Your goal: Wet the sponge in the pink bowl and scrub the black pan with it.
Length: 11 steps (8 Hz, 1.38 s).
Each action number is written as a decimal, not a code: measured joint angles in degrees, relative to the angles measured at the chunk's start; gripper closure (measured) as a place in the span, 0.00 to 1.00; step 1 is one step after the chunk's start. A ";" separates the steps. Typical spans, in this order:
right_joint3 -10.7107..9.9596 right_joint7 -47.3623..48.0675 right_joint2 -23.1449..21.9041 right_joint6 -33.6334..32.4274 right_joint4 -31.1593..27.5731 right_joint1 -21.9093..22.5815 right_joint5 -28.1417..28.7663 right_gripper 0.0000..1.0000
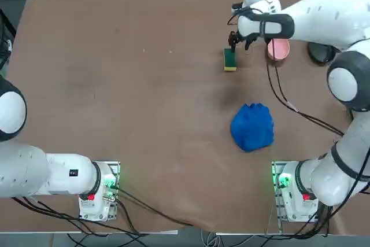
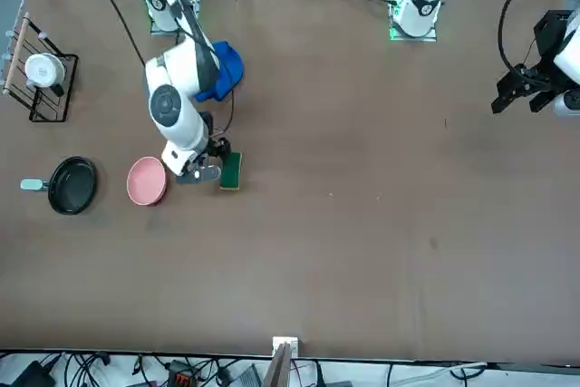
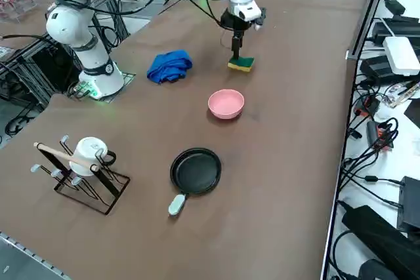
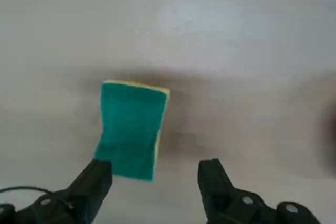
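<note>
A brown table fills the overhead view. In its upper right, the right gripper hangs over the table with its jaws spread wide and nothing between them. The sponge, green on top with a yellow layer beneath, lies flat on the table just below the gripper in that view. The wrist camera shows the sponge near one black fingertip, with the other fingertip well off to the side; whether the finger touches the sponge cannot be told.

The pink bowl sits just right of the gripper in the overhead view, partly under the white arm. In the side view it stands upright near the picture's centre, with the black pan and its short pale handle below it, apart from it. A crumpled blue cloth lies at centre right of the overhead view. A wire rack holding a white cup stands at the side view's lower left. No brand, label or writing can be read anywhere.
</note>
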 joint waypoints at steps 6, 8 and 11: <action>-0.05 6.02 5.61 3.27 2.56 1.59 0.04 0.01; -0.04 6.86 7.59 3.83 3.90 2.32 0.04 0.01; -0.10 7.32 8.34 4.07 4.35 2.46 0.04 0.01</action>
